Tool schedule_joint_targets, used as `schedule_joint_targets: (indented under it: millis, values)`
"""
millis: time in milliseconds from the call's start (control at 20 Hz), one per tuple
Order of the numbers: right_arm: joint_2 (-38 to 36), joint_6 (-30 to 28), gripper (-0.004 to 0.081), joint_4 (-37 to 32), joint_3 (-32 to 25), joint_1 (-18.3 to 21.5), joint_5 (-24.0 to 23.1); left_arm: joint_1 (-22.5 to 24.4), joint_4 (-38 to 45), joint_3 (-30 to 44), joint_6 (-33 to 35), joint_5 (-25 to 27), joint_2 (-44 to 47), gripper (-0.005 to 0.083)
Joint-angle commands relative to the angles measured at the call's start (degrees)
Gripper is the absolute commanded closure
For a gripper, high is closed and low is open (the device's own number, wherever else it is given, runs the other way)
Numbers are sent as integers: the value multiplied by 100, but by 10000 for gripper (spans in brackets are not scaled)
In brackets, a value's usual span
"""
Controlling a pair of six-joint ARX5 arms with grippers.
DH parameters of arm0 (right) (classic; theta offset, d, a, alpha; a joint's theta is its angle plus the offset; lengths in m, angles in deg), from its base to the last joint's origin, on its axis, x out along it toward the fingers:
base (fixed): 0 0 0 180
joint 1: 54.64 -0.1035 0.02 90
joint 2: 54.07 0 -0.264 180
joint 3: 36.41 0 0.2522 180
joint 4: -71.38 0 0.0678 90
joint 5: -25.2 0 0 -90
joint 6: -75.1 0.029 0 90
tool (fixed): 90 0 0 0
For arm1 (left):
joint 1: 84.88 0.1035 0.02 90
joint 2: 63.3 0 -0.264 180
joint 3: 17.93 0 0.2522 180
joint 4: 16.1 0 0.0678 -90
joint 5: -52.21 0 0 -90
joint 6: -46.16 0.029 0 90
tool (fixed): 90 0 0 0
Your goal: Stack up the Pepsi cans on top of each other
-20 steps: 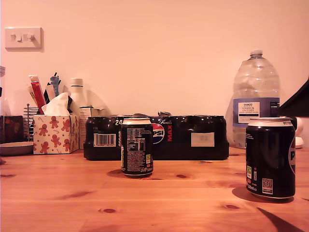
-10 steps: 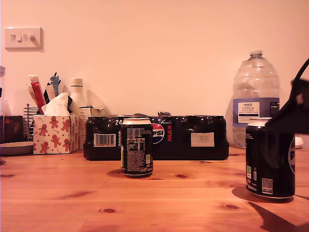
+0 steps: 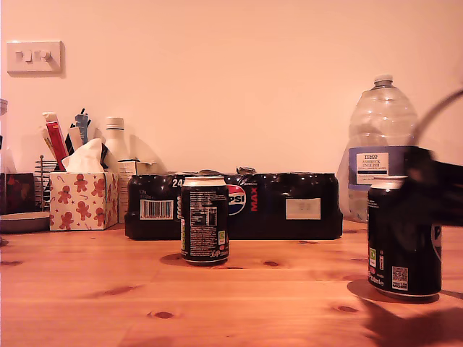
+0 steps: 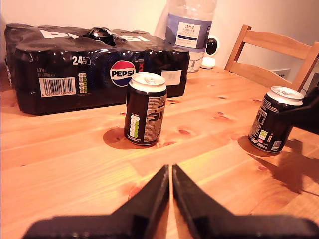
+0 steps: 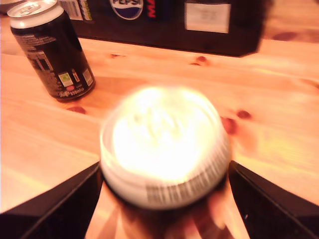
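Note:
Two black Pepsi cans with silver rims stand upright and apart on the wooden table (image 3: 87, 289). One can (image 3: 205, 220) (image 4: 145, 108) (image 5: 52, 50) is near the middle of the exterior view. The other can (image 3: 404, 235) (image 4: 275, 119) stands at the exterior view's right. My second gripper (image 3: 434, 181) (image 5: 164, 167), blurred, is open around this can's top (image 5: 164, 144), one finger (image 5: 75, 194) on each side. My first gripper (image 4: 167, 169) is shut and empty, low over the table, short of the middle can. It does not show in the exterior view.
A wide black shrink-wrapped Pepsi Max pack (image 3: 289, 206) (image 4: 60, 55) lies just behind the middle can. A big clear water bottle (image 3: 382, 144) stands behind the right can. A gingerbread tissue box (image 3: 83, 199) sits at the exterior view's left. A wooden chair (image 4: 271, 50) stands past the table.
The second gripper came in from the exterior view's right and moved down and leftward until it straddles the right can's top. Both cans stayed put.

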Motion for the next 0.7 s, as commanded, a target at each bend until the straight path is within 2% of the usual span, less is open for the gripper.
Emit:
schedule_joint_targets:
  millis: [0, 250, 350, 450, 600, 650]
  values:
    - [243, -22, 47, -24, 92, -59, -31, -13, -42, 96, 2, 13, -26, 764]
    - [393, -13, 57, -125, 146, -59, -42, -13, -142, 96, 2, 13, -26, 764]
    - [393, -13, 115, -323, 151, -59, -48, -13, -184, 96, 2, 13, -26, 764]
    - [393, -13, 234, -326, 221, -59, -46, -13, -179, 96, 4, 13, -26, 764]
    - [393, -9, 461, -313, 358, -61, -22, -13, -181, 96, 57, 17, -26, 764]
    - [393, -7, 504, -313, 426, -61, 22, -13, -181, 96, 76, 17, -26, 764]
